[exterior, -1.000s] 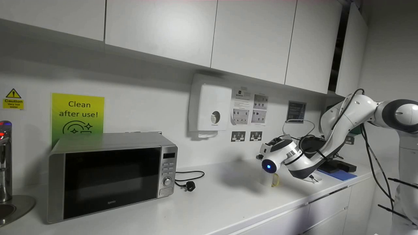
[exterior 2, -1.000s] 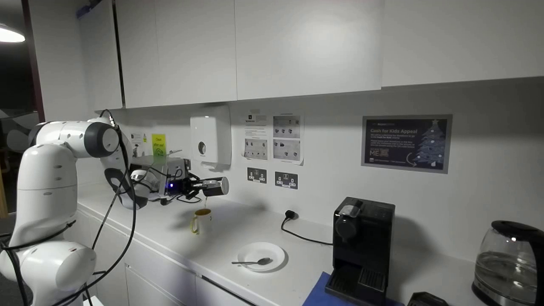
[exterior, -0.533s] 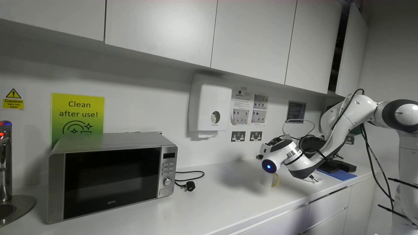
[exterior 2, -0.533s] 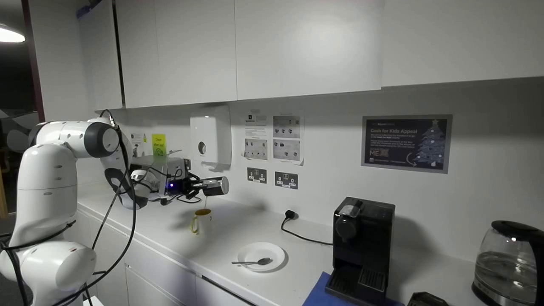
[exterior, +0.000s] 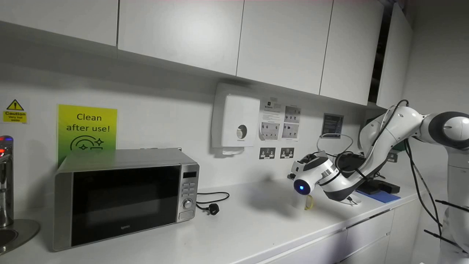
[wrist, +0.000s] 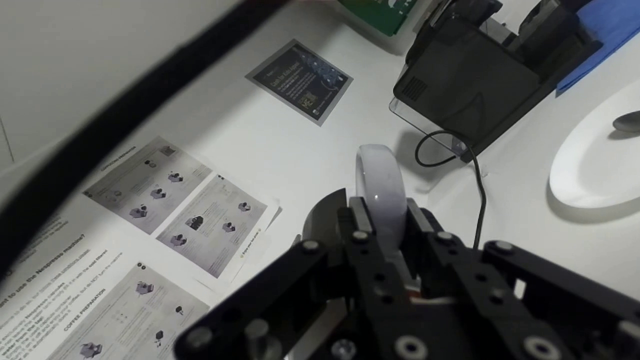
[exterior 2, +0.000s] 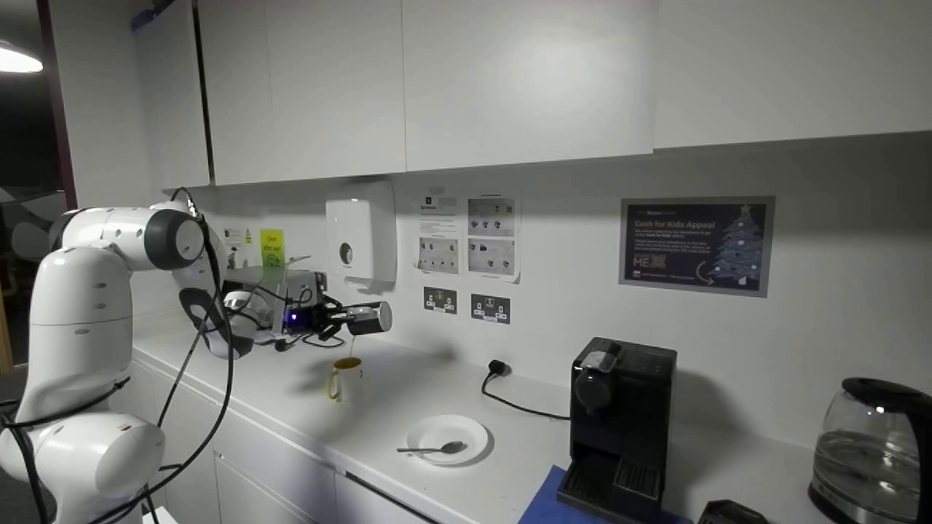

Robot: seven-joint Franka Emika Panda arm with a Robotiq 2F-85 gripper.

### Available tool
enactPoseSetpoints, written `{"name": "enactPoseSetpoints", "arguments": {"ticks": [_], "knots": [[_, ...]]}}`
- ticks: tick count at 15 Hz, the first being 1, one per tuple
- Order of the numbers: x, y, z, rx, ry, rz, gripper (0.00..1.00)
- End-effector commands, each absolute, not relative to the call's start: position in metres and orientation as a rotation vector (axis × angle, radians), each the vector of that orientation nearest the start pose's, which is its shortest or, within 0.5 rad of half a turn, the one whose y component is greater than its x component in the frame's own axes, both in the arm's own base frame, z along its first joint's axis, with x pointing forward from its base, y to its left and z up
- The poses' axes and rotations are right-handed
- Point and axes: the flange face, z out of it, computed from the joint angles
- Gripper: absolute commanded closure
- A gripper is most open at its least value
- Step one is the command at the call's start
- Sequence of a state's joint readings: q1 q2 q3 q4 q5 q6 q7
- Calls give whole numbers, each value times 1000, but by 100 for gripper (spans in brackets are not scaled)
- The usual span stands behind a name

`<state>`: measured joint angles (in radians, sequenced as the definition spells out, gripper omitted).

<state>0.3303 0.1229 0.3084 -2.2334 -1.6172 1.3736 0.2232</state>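
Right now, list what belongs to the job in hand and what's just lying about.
In the job:
dark cup, tipped in the jaws
yellow-handled mug below it

Lying about:
plate
spoon on it
coffee machine
glass jug
microwave

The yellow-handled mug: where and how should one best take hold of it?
Probably by its handle, from the front of the counter: the handle juts roughly that way, the mug stands upright, and the tilted container in the gripper would block a grasp from above.
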Motion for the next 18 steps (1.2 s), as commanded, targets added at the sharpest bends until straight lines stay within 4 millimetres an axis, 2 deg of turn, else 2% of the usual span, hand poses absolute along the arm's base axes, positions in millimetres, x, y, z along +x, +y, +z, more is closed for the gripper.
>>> {"name": "enactPoseSetpoints", "arguments": {"ticks": [1,18], "knots": [[472,200,390,1176,660,9,95],[469,201,393,1143,634,17,95]]}}
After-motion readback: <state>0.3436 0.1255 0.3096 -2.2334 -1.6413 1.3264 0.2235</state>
